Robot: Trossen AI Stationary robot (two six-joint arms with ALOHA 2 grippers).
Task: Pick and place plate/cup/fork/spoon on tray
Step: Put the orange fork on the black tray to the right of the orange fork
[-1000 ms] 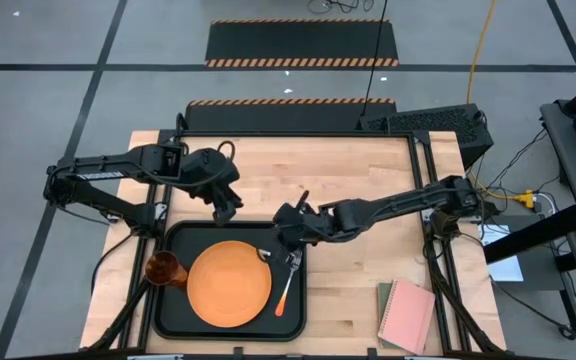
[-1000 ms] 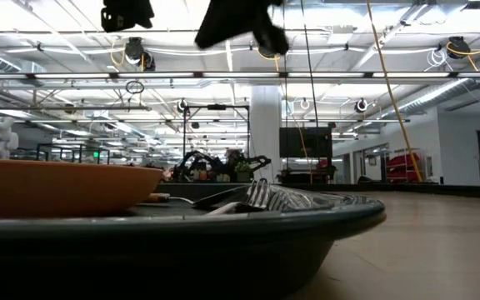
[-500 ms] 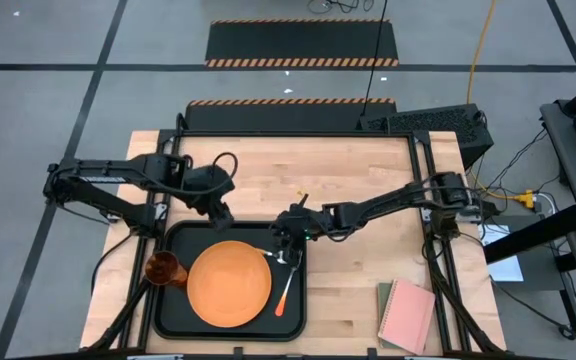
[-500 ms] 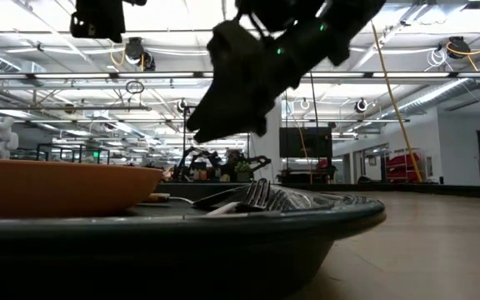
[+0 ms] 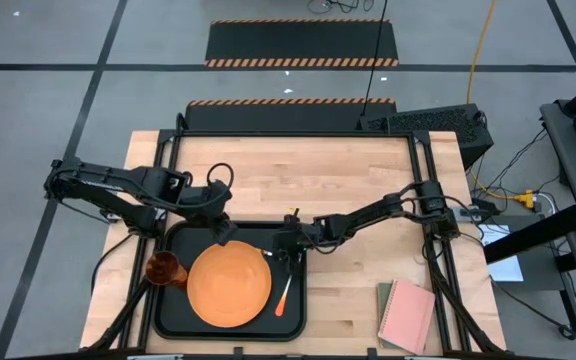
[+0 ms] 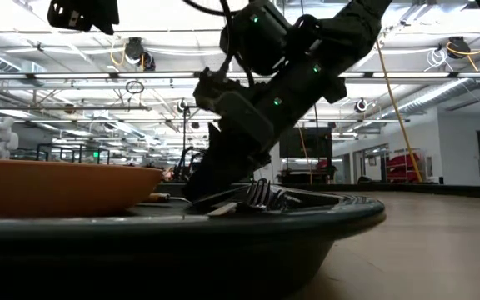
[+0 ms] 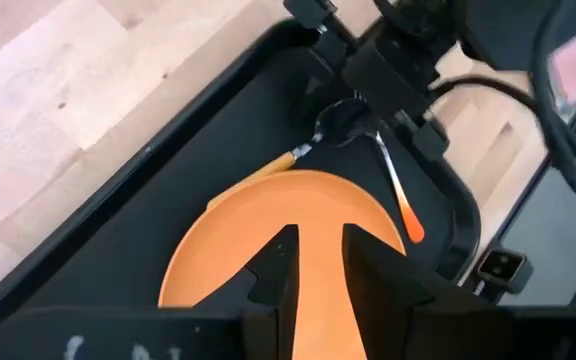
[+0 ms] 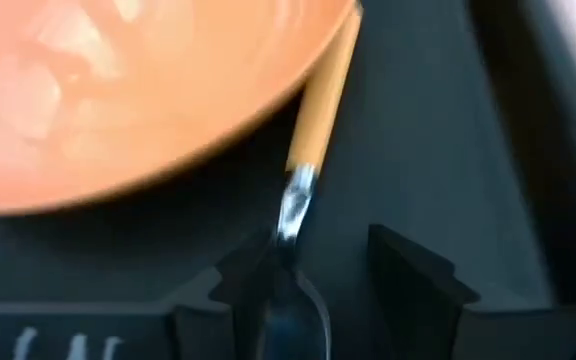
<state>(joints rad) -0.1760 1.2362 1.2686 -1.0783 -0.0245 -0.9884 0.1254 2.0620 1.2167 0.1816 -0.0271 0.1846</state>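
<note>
right gripper lowered onto tray | fingers straddling spoon | left fingers narrow

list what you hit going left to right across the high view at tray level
cup → plate → fork → pink notebook. The first three lie on the tray; the notebook lies on the table to its right.

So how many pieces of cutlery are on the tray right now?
2. The fork lies on the tray right of the plate; the spoon lies at the plate's far rim, under the right gripper, handle tucked beneath the plate.
</note>
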